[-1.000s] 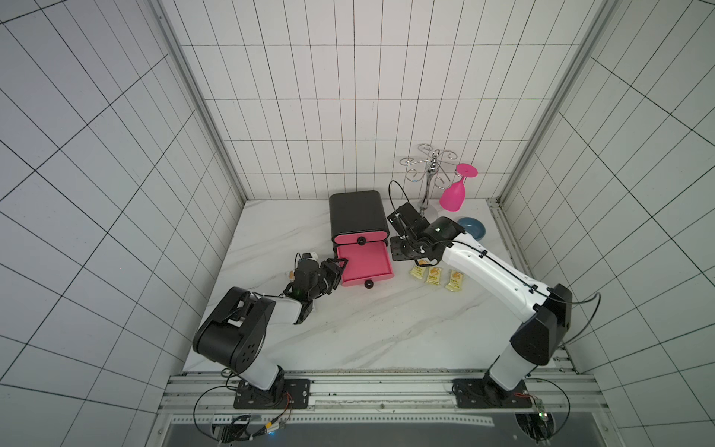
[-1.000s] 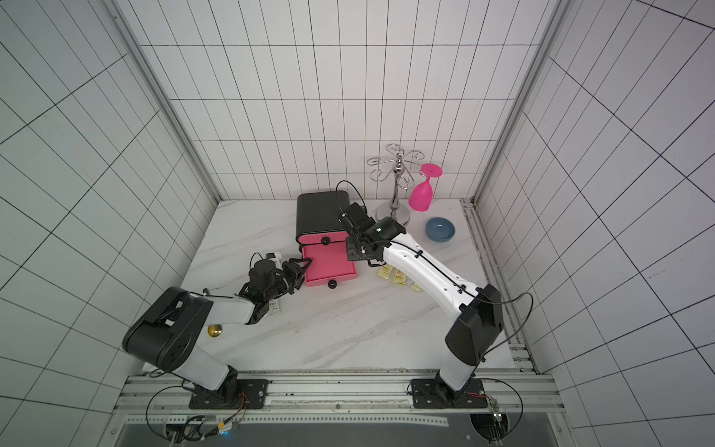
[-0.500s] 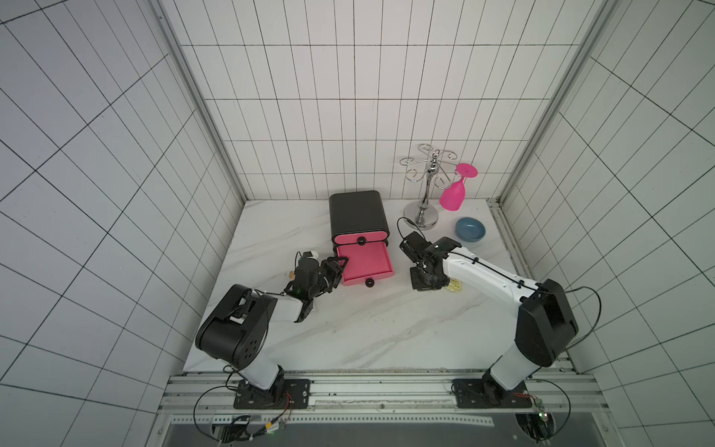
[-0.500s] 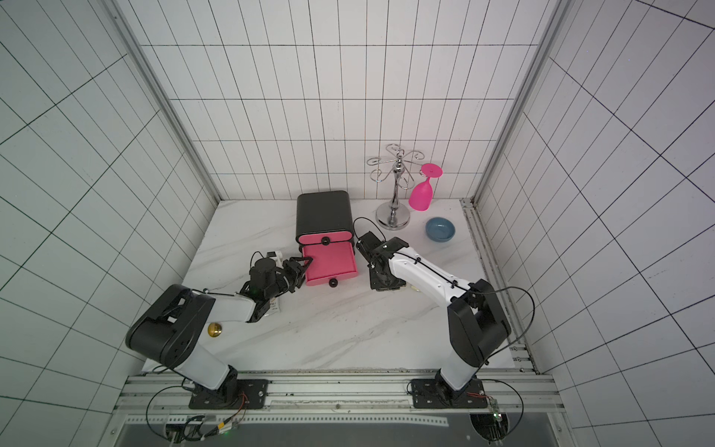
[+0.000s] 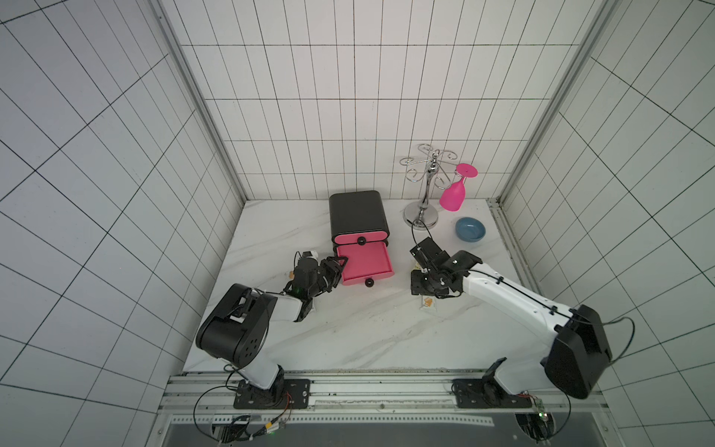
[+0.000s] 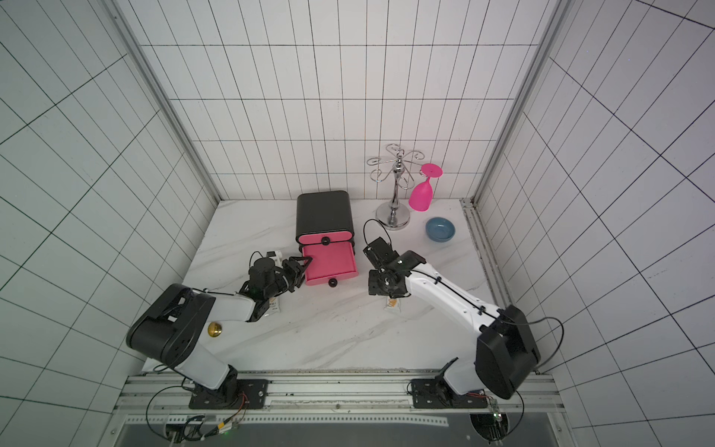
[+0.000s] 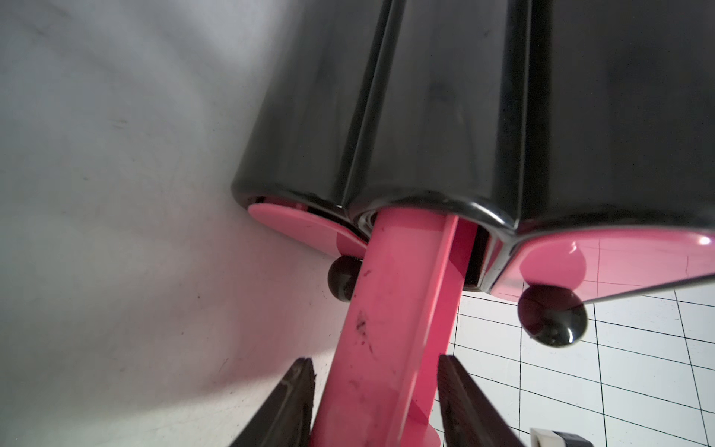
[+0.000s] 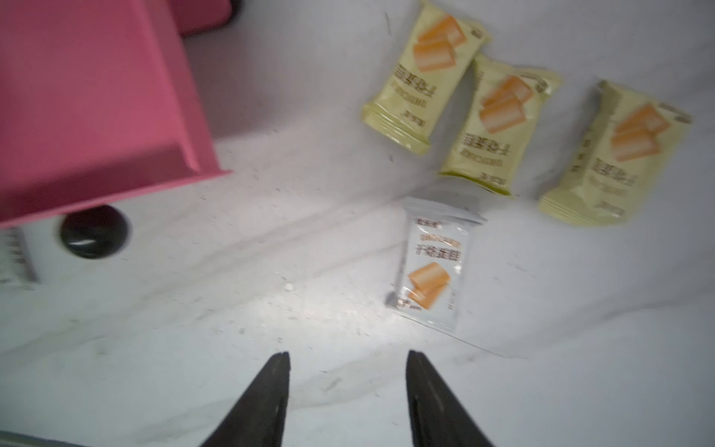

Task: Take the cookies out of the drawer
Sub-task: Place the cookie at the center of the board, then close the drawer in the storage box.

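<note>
Surface: white marble tabletop (image 5: 348, 340) between white tiled walls, filling the middle of both top views.
Cabinet: black drawer cabinet (image 5: 358, 211) at frame centre, with its middle pink drawer (image 5: 365, 261) pulled out toward the lower edge.
Left gripper (image 7: 375, 371): part open around the pink drawer's side, one finger below it and one above, just left of centre.
Right gripper (image 8: 348, 356): fingers apart with nothing between them, pointing down at the tabletop right of the drawer.
Cookies: three yellow packets (image 8: 499, 124) lie side by side on the tabletop, outside the drawer. A white packet (image 8: 433, 267) lies just beside them, near the fingertips.
In the way: in both top views the right wrist covers nearly all of the yellow packets. The left forearm hides part of a second white packet (image 6: 272, 306).
Around: chrome rack (image 5: 425, 193) with a pink glass (image 5: 452, 195) hanging upside down, and a blue bowl (image 5: 470, 229). All three sit at the upper right of the tabletop, well apart from the drawer.
</note>
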Motion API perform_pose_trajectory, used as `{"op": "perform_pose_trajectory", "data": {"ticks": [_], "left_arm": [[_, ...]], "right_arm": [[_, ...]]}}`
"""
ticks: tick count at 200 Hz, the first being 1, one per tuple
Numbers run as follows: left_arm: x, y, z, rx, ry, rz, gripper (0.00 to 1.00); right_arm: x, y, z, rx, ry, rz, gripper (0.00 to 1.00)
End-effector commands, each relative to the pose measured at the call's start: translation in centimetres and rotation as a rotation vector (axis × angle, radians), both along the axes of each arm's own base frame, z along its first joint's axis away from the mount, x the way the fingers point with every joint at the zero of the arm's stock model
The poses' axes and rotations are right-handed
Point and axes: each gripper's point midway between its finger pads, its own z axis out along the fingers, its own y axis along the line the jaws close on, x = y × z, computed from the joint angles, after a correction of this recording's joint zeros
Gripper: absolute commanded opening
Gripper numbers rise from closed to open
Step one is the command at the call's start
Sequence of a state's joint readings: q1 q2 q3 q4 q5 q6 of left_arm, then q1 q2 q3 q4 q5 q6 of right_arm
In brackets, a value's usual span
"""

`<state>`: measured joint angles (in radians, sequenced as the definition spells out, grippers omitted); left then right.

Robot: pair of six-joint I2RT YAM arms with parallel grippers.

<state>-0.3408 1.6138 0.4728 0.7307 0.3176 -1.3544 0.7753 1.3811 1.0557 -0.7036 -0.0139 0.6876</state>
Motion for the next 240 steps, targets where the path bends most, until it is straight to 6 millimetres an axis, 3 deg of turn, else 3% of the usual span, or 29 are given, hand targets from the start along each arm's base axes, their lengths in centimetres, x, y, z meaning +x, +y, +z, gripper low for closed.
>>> {"op": "perform_pose_trajectory", "data": {"ticks": [1, 14, 27, 82, 91, 150, 179, 197, 240], "left_arm": [[1.1, -0.5, 1.9, -0.037, -0.062, -0.014, 0.54], [1.1, -0.6, 2.0, -0.04, -0.066, -0.018, 0.54], [1.1, -0.7, 2.1, -0.041, -0.067, -0.022, 0.54], [1.1, -0.7, 2.0, -0.045, -0.061, -0.031, 0.55], [1.1, -0.6, 2.1, -0.043, -0.065, -0.035, 0.55], [1.0, 0.3, 2.4, -0.049, -0.063, -0.049, 0.57], [0.8, 0.6, 2.9, -0.059, -0.07, -0.072, 0.64], [0.6, 0.7, 3.5, -0.072, -0.079, -0.08, 0.8], [-1.1, 1.2, 5.5, -0.047, -0.094, -0.106, 0.98]], "right_arm": [[-0.8, 5.7, -0.9, 0.368, 0.074, -0.018, 0.27], [-1.0, 6.8, -2.3, 0.445, 0.121, -0.054, 0.14], [-0.6, 7.9, -3.0, 0.507, 0.121, -0.069, 0.07], [2.2, 10.8, -3.0, 0.644, 0.067, -0.099, 0.04], [2.6, 11.3, -2.9, 0.658, 0.062, -0.1, 0.0], [5.5, 12.1, -2.8, 0.722, 0.042, -0.12, 0.0], [6.7, 12.6, -2.5, 0.72, 0.039, -0.113, 0.0], [7.5, 12.6, -2.3, 0.745, 0.034, -0.13, 0.0], [9.2, 12.8, -1.9, 0.778, 0.014, -0.141, 0.0]]}}
